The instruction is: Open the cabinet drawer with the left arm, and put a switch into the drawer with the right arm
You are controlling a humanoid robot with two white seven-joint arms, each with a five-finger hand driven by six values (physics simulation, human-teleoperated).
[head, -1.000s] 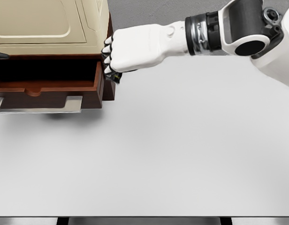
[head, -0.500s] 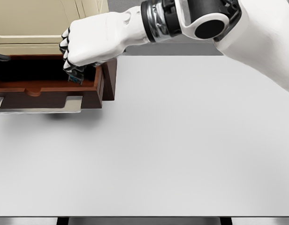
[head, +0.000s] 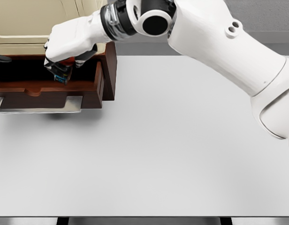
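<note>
The right hand [head: 67,44] reaches across from the right and hangs over the open drawer [head: 50,91], its fingers [head: 57,65] curled down and clamped on a small dark switch [head: 61,75] with a bluish edge. The switch sits just above the drawer's dark interior, inside its brown walls; whether it touches the bottom cannot be told. The drawer is pulled out from a brown cabinet [head: 109,65] whose cream upper part [head: 36,23] fills the top left corner. A grey handle plate [head: 72,104] shows on the drawer front. The white table [head: 182,150] spreads across the rest of the view. At the far left edge a small dark shape [head: 0,58] pokes in, too cut off to identify, so the left hand cannot be made out.
</note>
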